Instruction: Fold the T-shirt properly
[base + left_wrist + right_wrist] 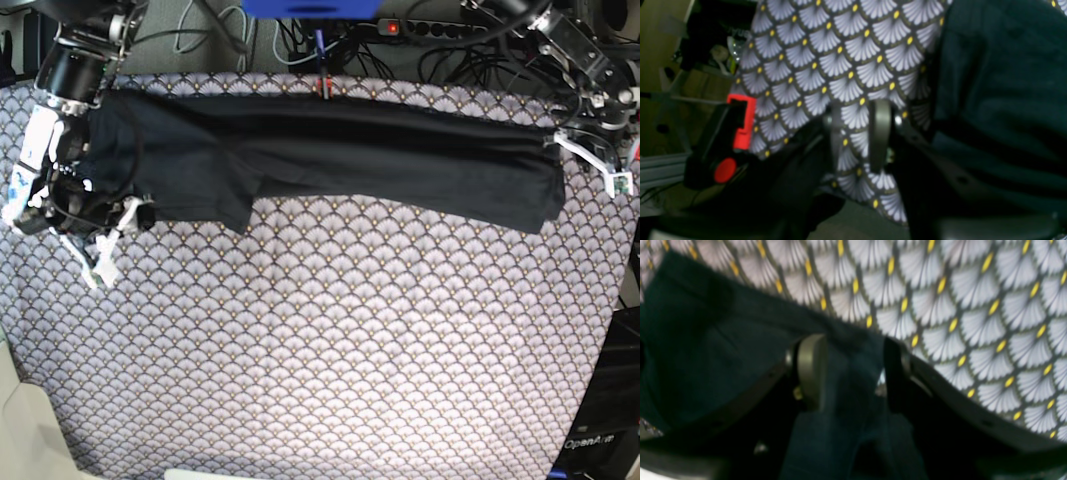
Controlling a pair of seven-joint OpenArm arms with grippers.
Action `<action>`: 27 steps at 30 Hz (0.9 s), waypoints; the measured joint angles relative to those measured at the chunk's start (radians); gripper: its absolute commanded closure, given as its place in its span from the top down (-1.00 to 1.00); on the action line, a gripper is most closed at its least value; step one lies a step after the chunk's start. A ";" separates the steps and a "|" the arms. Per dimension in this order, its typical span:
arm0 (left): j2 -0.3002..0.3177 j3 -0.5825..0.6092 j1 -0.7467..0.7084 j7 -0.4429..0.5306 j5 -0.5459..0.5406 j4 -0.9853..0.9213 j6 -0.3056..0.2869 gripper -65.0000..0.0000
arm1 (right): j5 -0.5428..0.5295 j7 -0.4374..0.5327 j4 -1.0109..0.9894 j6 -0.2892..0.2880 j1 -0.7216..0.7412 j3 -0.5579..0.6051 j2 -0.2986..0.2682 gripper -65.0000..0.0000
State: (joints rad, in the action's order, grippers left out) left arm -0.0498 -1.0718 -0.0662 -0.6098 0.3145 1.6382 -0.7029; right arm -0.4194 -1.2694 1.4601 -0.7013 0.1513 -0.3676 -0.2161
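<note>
Left wrist view: the left claw (860, 133) stands partly apart with only the patterned tablecloth (840, 60) showing between its fingers; nothing is held. The T-shirt (1000, 83) lies just to its right.

Right wrist view: the right claw (850, 373) is spread wide, with a ridge of the T-shirt (706, 356) running between its fingers (810, 370); whether it grips the cloth I cannot tell.

Base view: the T-shirt (350, 160) lies as a long narrow band along the far edge of the bench (330, 380). The right claw (95, 240) hovers well above its left end, the left claw (600, 165) at its right end. A neat fold probably needs both ends pinched evenly, cloth only.
</note>
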 measured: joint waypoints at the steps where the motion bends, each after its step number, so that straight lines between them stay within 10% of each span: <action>1: 0.000 0.000 0.000 0.000 0.000 0.000 0.000 -0.55 | 0.000 -0.001 0.000 0.000 0.000 0.000 0.000 -0.09; 27: -0.003 0.000 0.028 0.002 0.053 0.005 0.000 -0.55 | -0.027 0.183 -0.213 0.000 0.005 0.004 -0.045 -0.10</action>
State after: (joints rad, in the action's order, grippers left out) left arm -0.0528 -1.0718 -0.0380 -0.6083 0.3679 1.6436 -0.7029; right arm -0.4469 -1.0863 1.2469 -0.7010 0.1562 -0.3637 -0.2607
